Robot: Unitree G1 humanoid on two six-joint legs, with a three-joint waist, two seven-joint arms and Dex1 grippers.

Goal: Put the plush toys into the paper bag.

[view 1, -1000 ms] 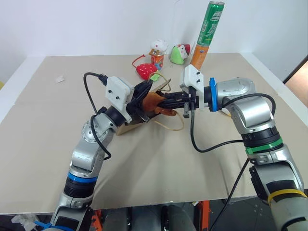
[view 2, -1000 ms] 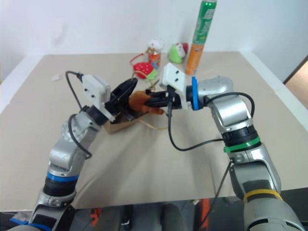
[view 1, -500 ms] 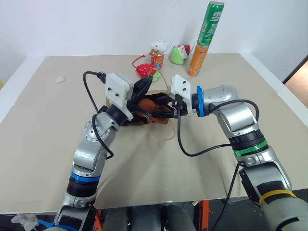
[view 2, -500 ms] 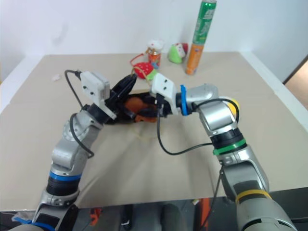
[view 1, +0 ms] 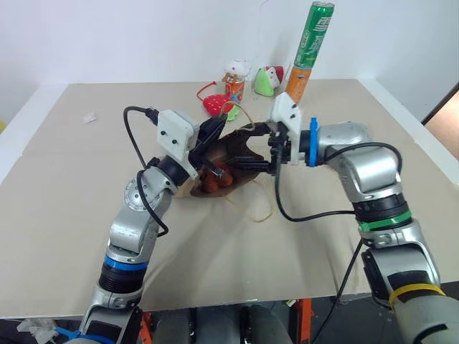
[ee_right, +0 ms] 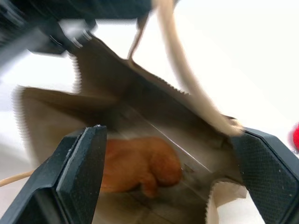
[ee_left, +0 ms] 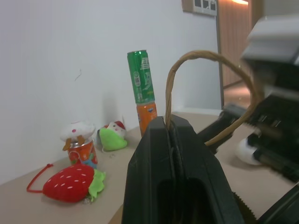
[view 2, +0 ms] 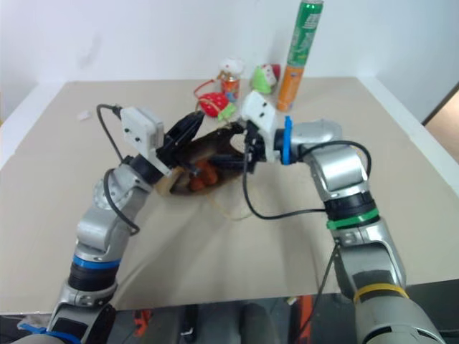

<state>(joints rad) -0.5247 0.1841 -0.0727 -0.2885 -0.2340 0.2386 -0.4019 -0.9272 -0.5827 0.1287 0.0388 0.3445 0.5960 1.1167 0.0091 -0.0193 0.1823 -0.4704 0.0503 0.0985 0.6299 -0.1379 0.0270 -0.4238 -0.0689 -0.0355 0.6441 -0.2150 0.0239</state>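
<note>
Gaping right claw (empty) before paper bag

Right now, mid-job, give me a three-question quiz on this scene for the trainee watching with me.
1. True or false: the orange-brown plush toy lies inside the paper bag.
2. What does the left gripper pinch?
A. the strawberry plush
B. the bag's handle
C. the tall can
3. Fill in: the right gripper is ____ at the bag's mouth.

Key
1. True. The right wrist view looks into the bag and shows the toy on its bottom.
2. B. The handle loops up out of the shut fingers; the strawberry plush and tall can stand apart on the table.
3. Open, with nothing between its fingers.
</note>
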